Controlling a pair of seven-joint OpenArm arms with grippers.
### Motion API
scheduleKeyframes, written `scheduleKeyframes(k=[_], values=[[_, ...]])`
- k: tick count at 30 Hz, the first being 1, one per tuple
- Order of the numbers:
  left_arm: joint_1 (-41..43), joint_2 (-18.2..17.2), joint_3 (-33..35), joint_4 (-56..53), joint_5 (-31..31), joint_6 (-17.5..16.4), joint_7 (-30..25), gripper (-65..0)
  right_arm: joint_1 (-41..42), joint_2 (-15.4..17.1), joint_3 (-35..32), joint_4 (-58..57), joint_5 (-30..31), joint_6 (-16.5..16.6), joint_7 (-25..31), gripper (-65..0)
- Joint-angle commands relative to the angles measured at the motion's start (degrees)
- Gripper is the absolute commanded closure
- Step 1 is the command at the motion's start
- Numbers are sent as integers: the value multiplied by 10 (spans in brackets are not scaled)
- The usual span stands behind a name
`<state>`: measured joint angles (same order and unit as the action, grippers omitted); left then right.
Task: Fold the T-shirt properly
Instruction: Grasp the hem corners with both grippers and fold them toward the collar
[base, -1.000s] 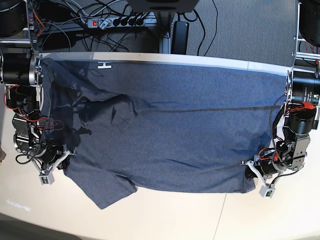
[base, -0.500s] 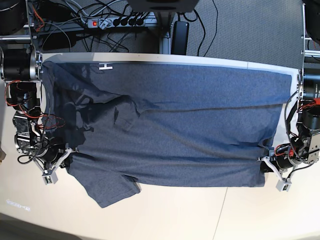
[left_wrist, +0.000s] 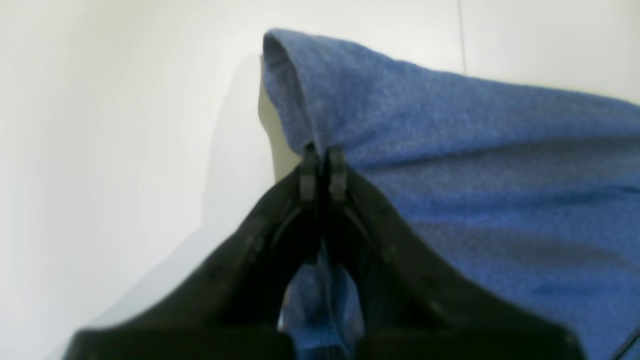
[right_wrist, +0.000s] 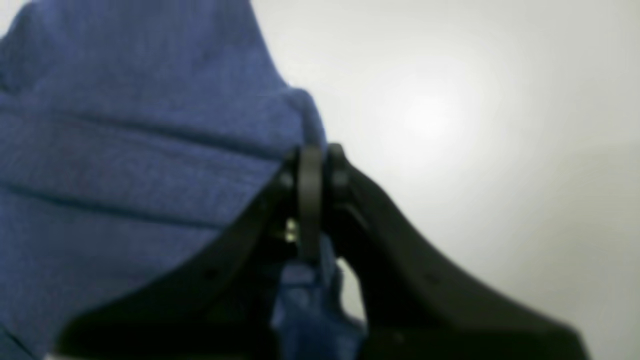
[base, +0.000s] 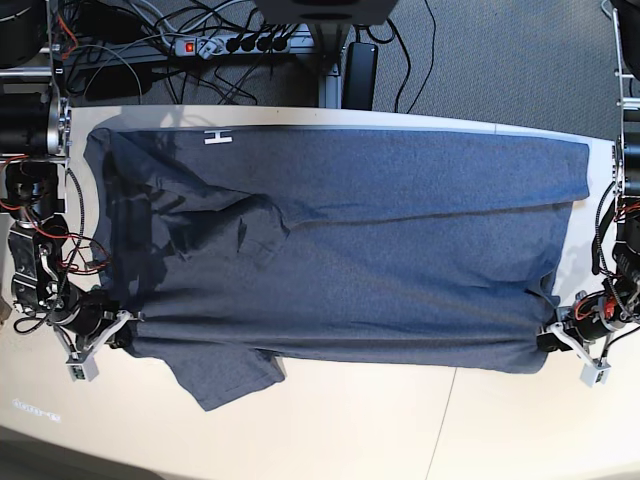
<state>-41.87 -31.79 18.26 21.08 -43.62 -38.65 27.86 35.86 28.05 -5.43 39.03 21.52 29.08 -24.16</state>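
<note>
Both your pincers are clamped on the T-shirt (base: 350, 250), which lies spread across the table (base: 400, 430): left pincer (left_wrist: 322, 167) and right pincer (right_wrist: 317, 165) each pinch a near-edge corner. Keep that edge taut and level as you carry the fold.
</note>
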Motion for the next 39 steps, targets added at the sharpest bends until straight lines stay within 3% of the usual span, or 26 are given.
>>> scheduleKeyframes(k=[1,7,16,25,32,39], values=[[-20,-16,-2,12,-11,-13,-10,0,17,18,3,12,6,37,10,0],[-27,-21,-2,31,-50,-13,28,0,16,26,3,15,24,38,-5,0],[-27,-48,-2,106,-201,-13,229,0,14,59,5,17,91,38,-42,0],[-25,-66,-2,116,-293,-13,343,0,-1,85,9,23,140,43,-75,0],[2,-76,-2,116,-354,-13,391,0,-84,84,74,96,149,43,-88,0],[60,-87,-2,183,-363,-13,393,0,-171,84,151,175,151,43,-89,0]])
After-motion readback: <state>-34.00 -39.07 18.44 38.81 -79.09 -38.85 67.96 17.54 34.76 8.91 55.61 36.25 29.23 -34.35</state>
